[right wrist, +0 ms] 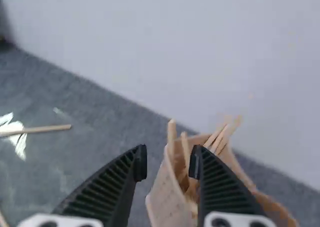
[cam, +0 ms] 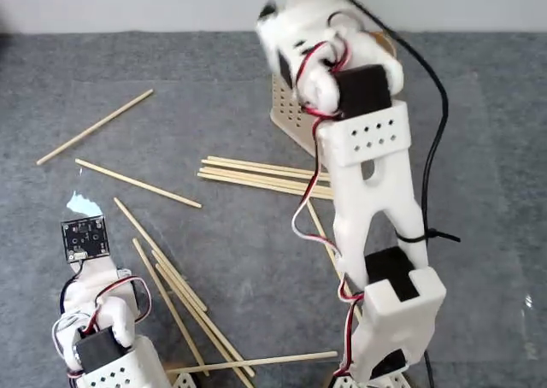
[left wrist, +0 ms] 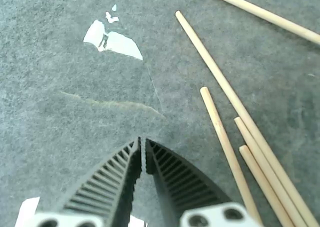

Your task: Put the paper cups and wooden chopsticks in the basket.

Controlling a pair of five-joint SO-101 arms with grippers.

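Several wooden chopsticks lie loose on the grey mat: a bundle [cam: 265, 176] near the middle, a fan of them [cam: 184, 298] at the front left, and single ones [cam: 94, 127] farther back. The pale perforated basket [cam: 291, 114] stands at the back, partly hidden by my right arm [cam: 376, 191]. In the right wrist view my right gripper [right wrist: 167, 162] hangs open just above the basket [right wrist: 162, 199], where several chopsticks [right wrist: 220, 134] stick up. My left gripper [left wrist: 142, 144] is shut and empty, low over bare mat, with chopsticks [left wrist: 225, 87] lying beside it.
A torn pale patch [left wrist: 112, 39] marks the mat just ahead of the left gripper. A white wall [right wrist: 200, 47] rises behind the basket. One chopstick [cam: 256, 362] lies across the front edge between the two arm bases.
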